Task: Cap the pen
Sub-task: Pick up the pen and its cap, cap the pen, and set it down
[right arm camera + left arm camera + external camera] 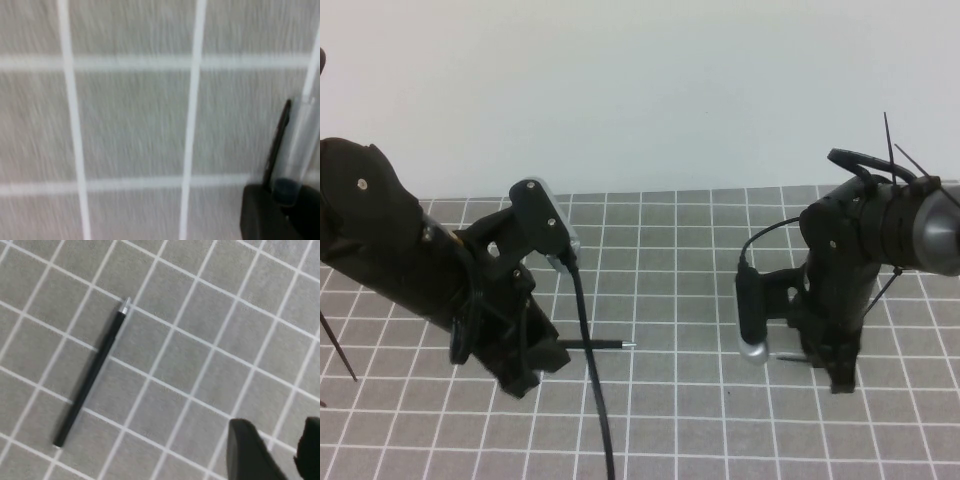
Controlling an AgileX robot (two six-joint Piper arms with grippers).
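A black pen (607, 345) with a silver tip is seen lying flat on the grey, white-gridded table (670, 250), left of centre. Its rear end is hidden behind the left arm in the high view, and the tip is pointed toward the right arm. The left claw (277, 447) is held released just beside the pen, apart from it, with a gap shown between its fingers (245, 452). The right claw (820, 365) is lowered close to the table on the right, well apart from the pen. A clear cap (295, 145) with a black clip is grasped in it.
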